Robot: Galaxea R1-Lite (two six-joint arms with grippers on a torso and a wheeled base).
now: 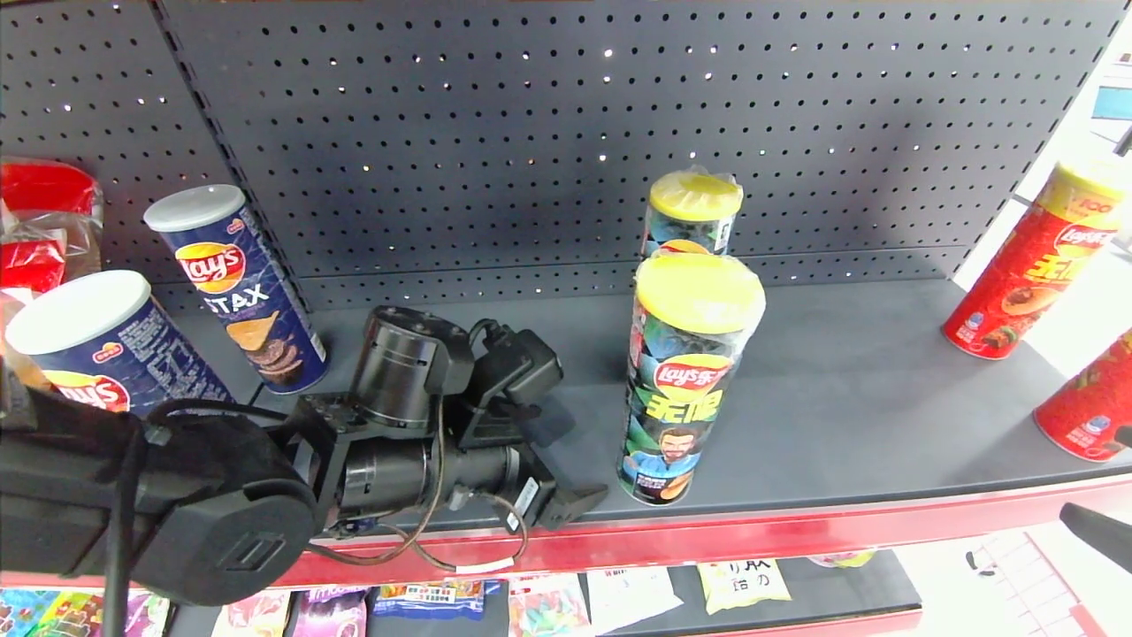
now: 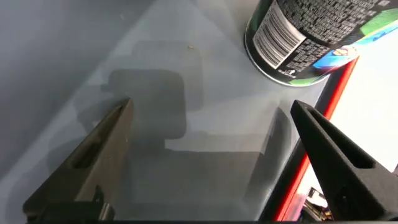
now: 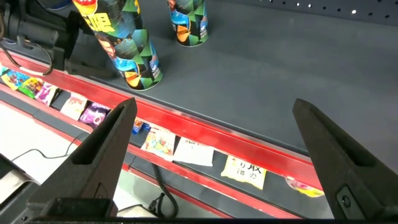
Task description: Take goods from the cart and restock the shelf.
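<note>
A yellow-lidded chip can (image 1: 688, 380) stands upright near the front of the grey shelf (image 1: 849, 398), with a second one (image 1: 692, 212) behind it at the pegboard. My left gripper (image 1: 566, 460) lies low over the shelf just left of the front can, open and holding nothing. In the left wrist view the gripper (image 2: 211, 155) frames bare shelf, and the can's base (image 2: 305, 43) lies beyond it. My right gripper (image 3: 217, 155) is open and hangs in front of the shelf's red edge (image 3: 205, 130), apart from both cans (image 3: 124, 43).
Two blue chip cans (image 1: 243, 283) stand on the shelf's left, with red bags (image 1: 40, 221) behind them. Two red cans (image 1: 1026, 265) stand at the right end. Bare shelf stretches between the yellow-lidded and red cans. Snack packets (image 3: 158, 140) lie on the shelf below.
</note>
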